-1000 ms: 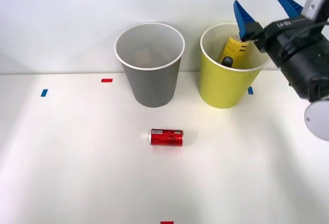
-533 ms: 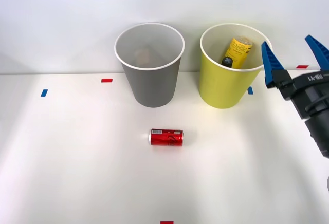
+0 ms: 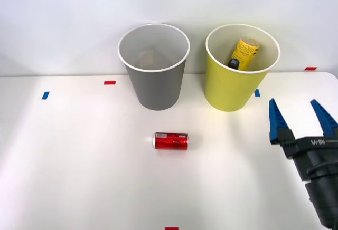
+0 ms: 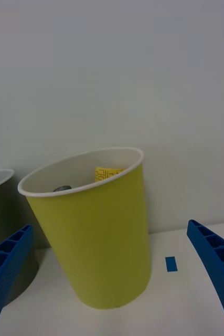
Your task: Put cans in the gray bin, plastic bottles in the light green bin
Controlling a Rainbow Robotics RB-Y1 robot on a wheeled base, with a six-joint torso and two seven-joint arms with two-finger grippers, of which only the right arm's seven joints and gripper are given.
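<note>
Soda can (image 3: 170, 141): on its side on the desk (image 3: 79, 177), before the gray bin (image 3: 153, 69), awaiting pickup.
Bottle (image 3: 242, 54): inside the green bin (image 3: 237, 82), sorted.
My right claw (image 3: 302, 120): spread, empty, right of the can.

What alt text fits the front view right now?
A red can lies on its side on a white table, in front of a gray bin and a green bin that holds a yellow-labelled bottle. The right tool, blue fingers open and holding nothing, sits to the right of the can and nearer the camera than the green bin.
</note>
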